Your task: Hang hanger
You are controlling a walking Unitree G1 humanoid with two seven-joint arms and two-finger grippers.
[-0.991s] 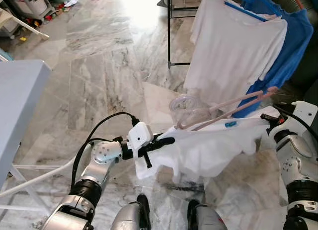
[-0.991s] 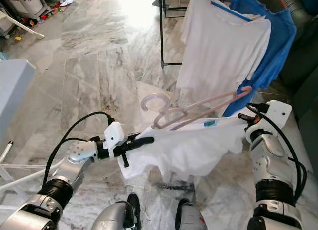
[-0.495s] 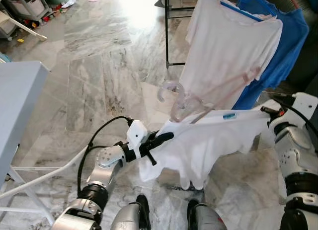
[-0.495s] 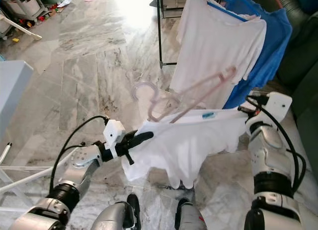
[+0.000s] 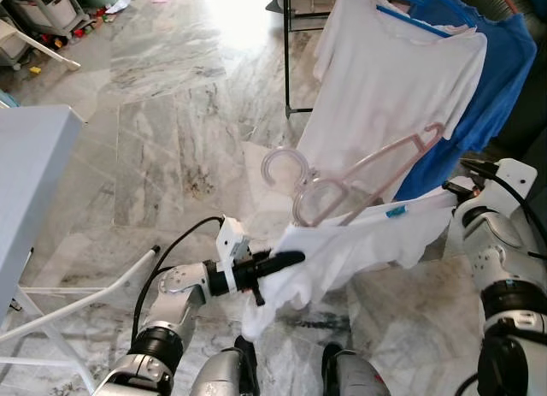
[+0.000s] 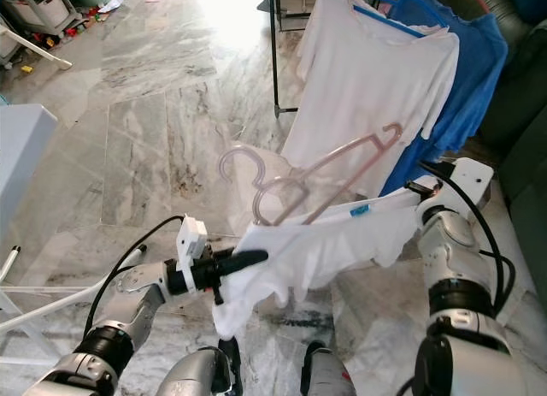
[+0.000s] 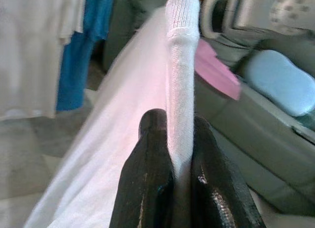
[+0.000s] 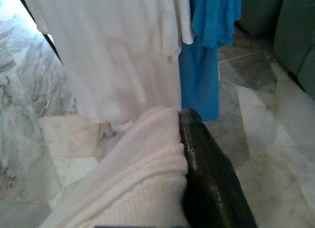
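Soft knitted white cloth garment [image 5: 359, 251], translucent glossy pink plastic hanger [image 5: 359, 178], polished veined marble floor [image 5: 171, 114]

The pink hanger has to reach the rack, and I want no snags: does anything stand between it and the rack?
Yes. The pink hanger sits in the white garment stretched between the left gripper and the right gripper. The hung white shirt and blue shirt cover the rack beyond it.

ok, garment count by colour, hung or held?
White: 2, the hung shirt and the held shirt between the left gripper and right gripper
Blue: 1, the blue shirt
Total: 3
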